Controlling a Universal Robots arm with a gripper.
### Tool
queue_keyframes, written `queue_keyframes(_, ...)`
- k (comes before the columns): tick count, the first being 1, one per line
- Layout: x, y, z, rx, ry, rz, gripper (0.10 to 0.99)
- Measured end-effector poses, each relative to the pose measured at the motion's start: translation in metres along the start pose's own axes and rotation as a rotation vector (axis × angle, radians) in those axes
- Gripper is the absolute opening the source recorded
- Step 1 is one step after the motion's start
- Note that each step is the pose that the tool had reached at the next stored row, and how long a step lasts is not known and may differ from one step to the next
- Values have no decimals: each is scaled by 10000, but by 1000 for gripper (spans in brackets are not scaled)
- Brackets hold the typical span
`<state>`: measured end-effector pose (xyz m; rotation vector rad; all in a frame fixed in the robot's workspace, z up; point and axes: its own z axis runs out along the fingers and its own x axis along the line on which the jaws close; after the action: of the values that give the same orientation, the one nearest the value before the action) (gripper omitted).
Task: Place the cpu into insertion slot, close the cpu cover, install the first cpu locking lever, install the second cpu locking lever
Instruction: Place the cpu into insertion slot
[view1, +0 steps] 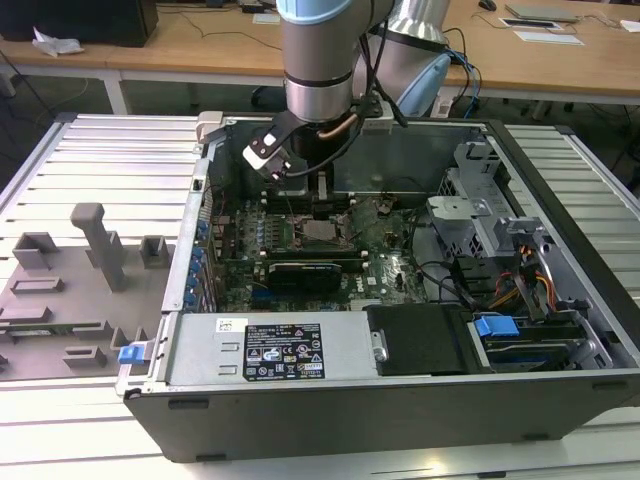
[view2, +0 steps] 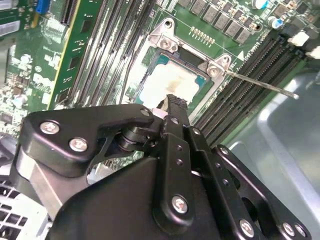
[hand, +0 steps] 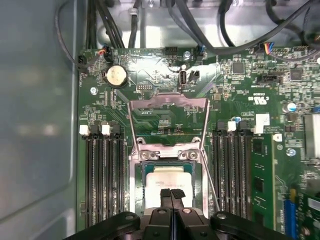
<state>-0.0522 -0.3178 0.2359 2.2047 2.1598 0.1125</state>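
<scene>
The cpu (hand: 171, 176) lies flat in the insertion slot (hand: 138, 181), its pale metal face up; in the second wrist view the cpu (view2: 172, 82) sits inside the silver frame of the slot (view2: 159, 60). The cpu cover (hand: 168, 102) stands swung open, hinged at the slot's edge. My gripper (hand: 171, 192) is shut, its two fingers pressed together with nothing between them, tips just over the chip's near edge. In the exterior view the gripper (view1: 322, 192) hangs over the slot (view1: 320, 232) on the green motherboard.
A thin locking lever (view2: 260, 84) sticks out free beside the slot. Black memory slots (hand: 104, 175) flank the slot on both sides. A round coin battery (hand: 116, 75) and cables (hand: 200, 20) lie beyond the cover. The case's metal walls (view1: 560, 250) surround the motherboard.
</scene>
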Motion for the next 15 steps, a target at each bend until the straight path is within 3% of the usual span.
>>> queue_keyframes(6, 3, 17, -194, 0, -32, -3, 106)
queue_keyframes(15, 4, 20, -218, -1, -35, -3, 106)
